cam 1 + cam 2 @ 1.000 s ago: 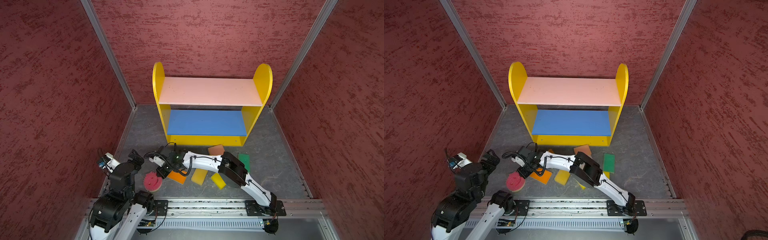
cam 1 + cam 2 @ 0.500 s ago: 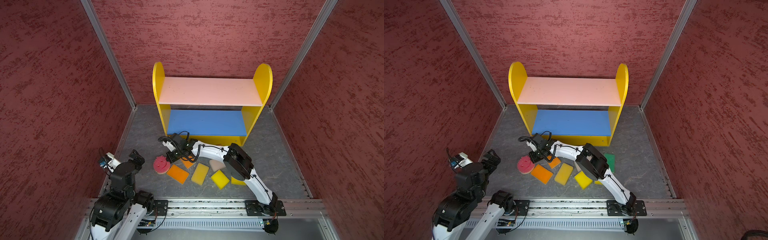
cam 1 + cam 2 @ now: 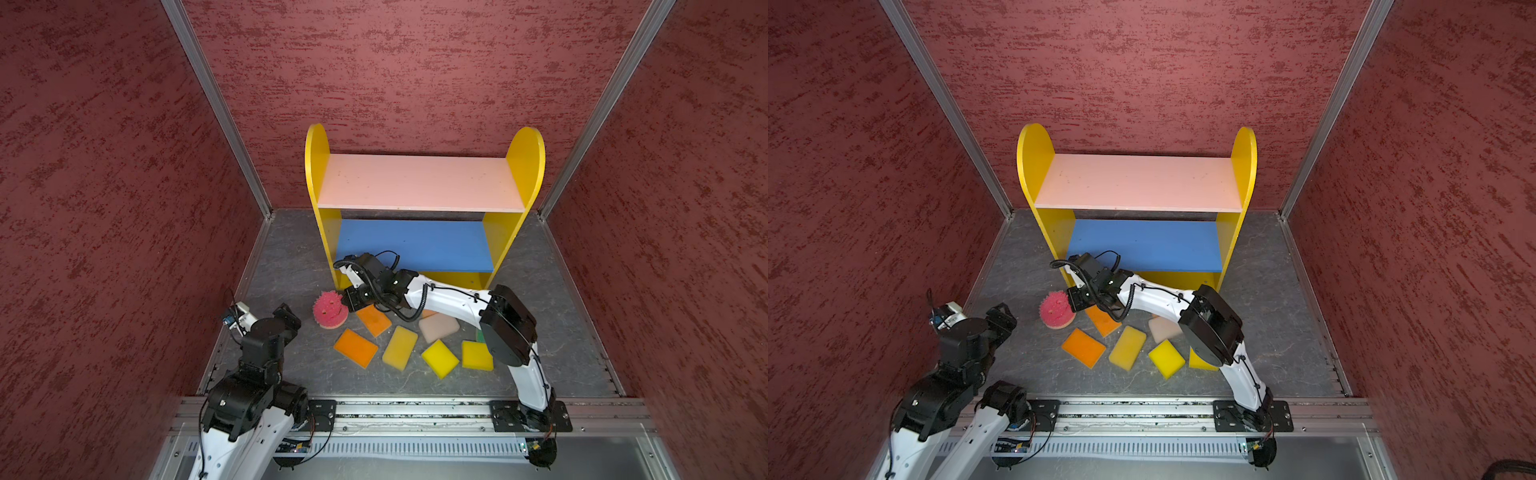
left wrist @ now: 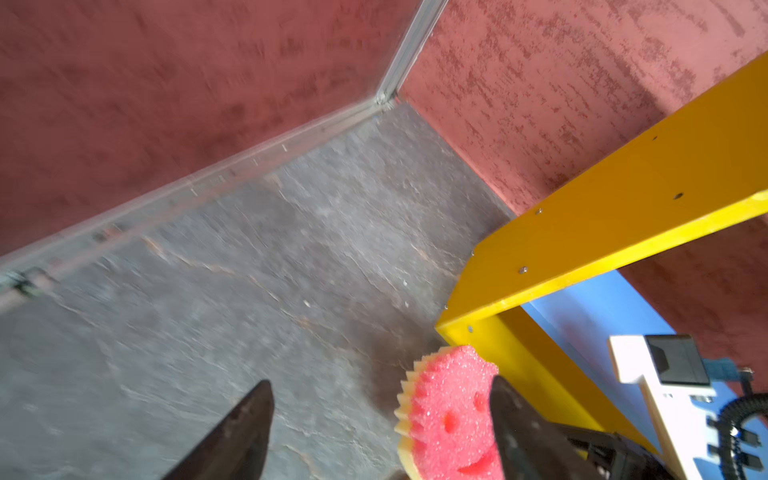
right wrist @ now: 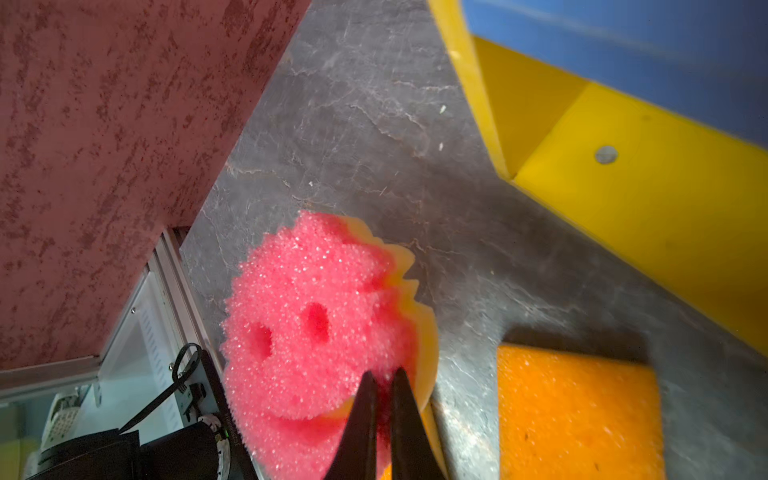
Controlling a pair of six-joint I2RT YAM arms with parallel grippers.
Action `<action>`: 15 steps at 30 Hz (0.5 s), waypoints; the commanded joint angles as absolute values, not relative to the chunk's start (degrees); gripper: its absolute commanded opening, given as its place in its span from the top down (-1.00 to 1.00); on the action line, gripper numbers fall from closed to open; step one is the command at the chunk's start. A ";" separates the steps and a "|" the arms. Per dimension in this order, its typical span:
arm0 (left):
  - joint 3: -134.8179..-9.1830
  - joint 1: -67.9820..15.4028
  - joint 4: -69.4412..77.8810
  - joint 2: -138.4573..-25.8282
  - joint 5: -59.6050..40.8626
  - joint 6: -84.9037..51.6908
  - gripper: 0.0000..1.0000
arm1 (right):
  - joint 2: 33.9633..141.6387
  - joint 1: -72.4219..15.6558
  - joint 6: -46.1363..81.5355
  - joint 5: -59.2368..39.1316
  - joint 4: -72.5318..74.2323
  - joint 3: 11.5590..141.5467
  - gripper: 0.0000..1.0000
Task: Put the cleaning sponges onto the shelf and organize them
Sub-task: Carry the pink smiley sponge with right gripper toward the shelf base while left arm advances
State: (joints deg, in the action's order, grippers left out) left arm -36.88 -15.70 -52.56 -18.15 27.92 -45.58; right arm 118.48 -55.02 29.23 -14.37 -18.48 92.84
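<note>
Since the smiley sponge (image 5: 311,291) by the shelf (image 3: 419,183) looks soft and light, the right claw (image 5: 384,374) pinches its edge and the left claw (image 4: 380,382) is spread apart.

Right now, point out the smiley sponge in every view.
Top view: smiley sponge by the shelf's left foot.
Top view: sponge in the same place.
Left wrist: sponge beside the shelf's front corner.
Right wrist: sponge edge pinched in the right tool.
Shared landmark: the yellow shelf.
</note>
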 commanded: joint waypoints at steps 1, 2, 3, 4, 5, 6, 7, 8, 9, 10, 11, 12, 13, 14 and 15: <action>-33.63 -15.47 -43.24 -21.80 17.40 -45.29 -0.52 | 115.00 -53.02 34.74 -10.55 -13.19 86.84 1.00; -32.74 -15.47 -40.98 -23.26 14.86 -45.11 -0.54 | 114.12 -52.70 35.73 -10.00 -12.04 85.03 1.00; -32.16 -15.47 -38.76 -24.74 12.51 -44.63 -0.57 | 113.36 -52.47 36.63 -9.65 -11.20 83.59 1.00; -31.87 -15.42 -37.16 -26.00 10.94 -44.11 -0.58 | 112.84 -52.31 37.47 -9.27 -10.47 82.53 1.00; -31.61 -15.46 -36.00 -27.44 9.54 -43.98 -0.58 | 112.14 -52.13 38.59 -8.57 -9.76 81.10 1.00; -31.35 -15.47 -34.92 -28.48 8.53 -43.73 -0.58 | 111.75 -51.96 39.45 -7.87 -9.29 80.17 1.00; -31.07 -15.47 -33.56 -29.49 7.22 -43.28 -0.56 | 111.09 -51.74 40.69 -7.21 -8.42 79.01 1.00; -30.69 -15.42 -32.31 -30.62 5.77 -43.05 -0.46 | 110.51 -51.39 42.13 -6.91 -7.07 77.62 1.00; -30.28 -15.32 -31.06 -31.44 4.55 -42.92 -0.39 | 110.03 -51.10 43.35 -6.86 -5.82 76.40 1.00; -29.75 -15.38 -29.67 -32.29 3.13 -42.89 -0.32 | 109.44 -50.73 44.82 -6.79 -4.10 74.98 1.00; -29.20 -15.38 -28.62 -33.21 1.73 -42.93 -0.13 | 108.96 -50.52 45.98 -6.54 -2.35 73.65 1.00; -28.55 -15.38 -27.65 -33.89 0.84 -43.09 0.01 | 108.54 -50.45 46.76 -6.06 -1.26 72.80 1.00; -27.72 -15.36 -26.47 -34.54 -0.12 -43.36 0.16 | 108.30 -50.44 47.35 -5.52 -0.68 72.30 1.00; -27.06 -15.35 -25.47 -35.03 -0.78 -44.07 0.32 | 108.29 -50.35 47.74 -4.97 -0.69 72.26 1.00; -26.33 -15.38 -24.73 -35.37 -1.23 -44.55 0.39 | 108.34 -50.31 48.10 -4.45 -0.70 72.10 1.00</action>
